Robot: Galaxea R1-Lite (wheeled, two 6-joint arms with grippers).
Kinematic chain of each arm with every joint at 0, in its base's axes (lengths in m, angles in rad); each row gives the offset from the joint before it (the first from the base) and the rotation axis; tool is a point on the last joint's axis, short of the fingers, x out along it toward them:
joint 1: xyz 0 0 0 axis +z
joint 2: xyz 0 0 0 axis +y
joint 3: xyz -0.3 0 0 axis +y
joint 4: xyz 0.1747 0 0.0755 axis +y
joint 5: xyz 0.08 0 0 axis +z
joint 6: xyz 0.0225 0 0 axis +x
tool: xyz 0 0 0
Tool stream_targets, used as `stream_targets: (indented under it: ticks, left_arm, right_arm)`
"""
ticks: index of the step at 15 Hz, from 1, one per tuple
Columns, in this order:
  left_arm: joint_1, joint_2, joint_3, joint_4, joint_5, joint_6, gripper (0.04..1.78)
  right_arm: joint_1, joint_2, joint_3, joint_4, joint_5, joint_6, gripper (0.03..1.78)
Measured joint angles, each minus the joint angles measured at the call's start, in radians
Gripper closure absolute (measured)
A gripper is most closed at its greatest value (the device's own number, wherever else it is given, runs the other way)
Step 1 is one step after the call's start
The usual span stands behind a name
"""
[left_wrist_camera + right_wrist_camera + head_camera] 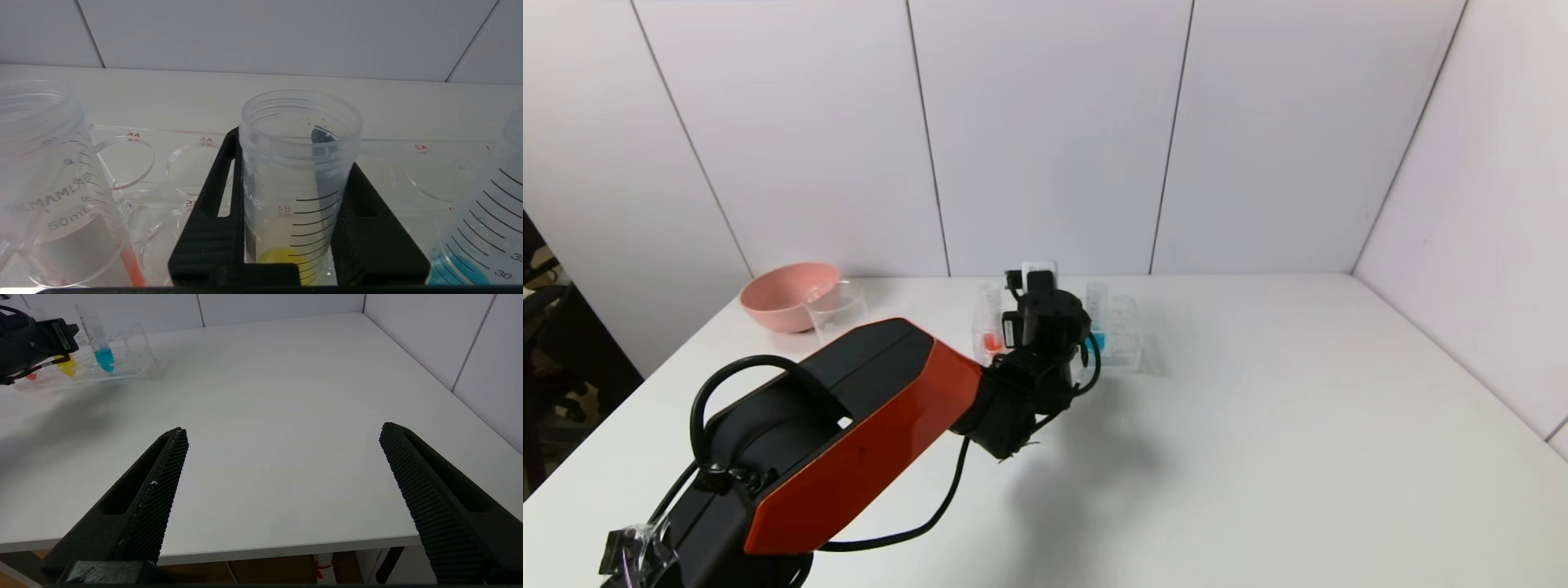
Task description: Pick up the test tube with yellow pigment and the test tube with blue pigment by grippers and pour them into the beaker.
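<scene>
My left gripper (1037,287) reaches into the clear tube rack (1129,336) at the back middle of the table. In the left wrist view its two black fingers (212,204) press both sides of the test tube with yellow pigment (300,163), which stands upright in the rack. That tube is hidden in the head view; its yellow tip shows in the right wrist view (67,366). The test tube with blue pigment (1097,331) (482,228) (102,347) stands beside it. The beaker (836,310) stands to the rack's left. My right gripper (284,428) hangs open and empty over the table's front edge.
A red-liquid tube (991,331) (61,204) stands in the rack on the yellow tube's other side. A pink bowl (788,296) sits just behind the beaker at the back left. White walls close the back and right of the table.
</scene>
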Motion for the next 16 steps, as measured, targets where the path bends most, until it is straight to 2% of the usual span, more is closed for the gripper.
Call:
stream_targets:
  ticks: [12,16]
  left_arm:
    - [-0.001,-0.015,0.015,0.003,0.007,0.002,1.28]
    - [-0.003,-0.061,0.019,0.046,0.010,0.006,1.28]
  right_arm:
    - [0.000,0.000,0.000,0.000,0.000,0.000,0.10]
    - [0.000,0.000,0.000,0.000,0.000,0.000,0.10]
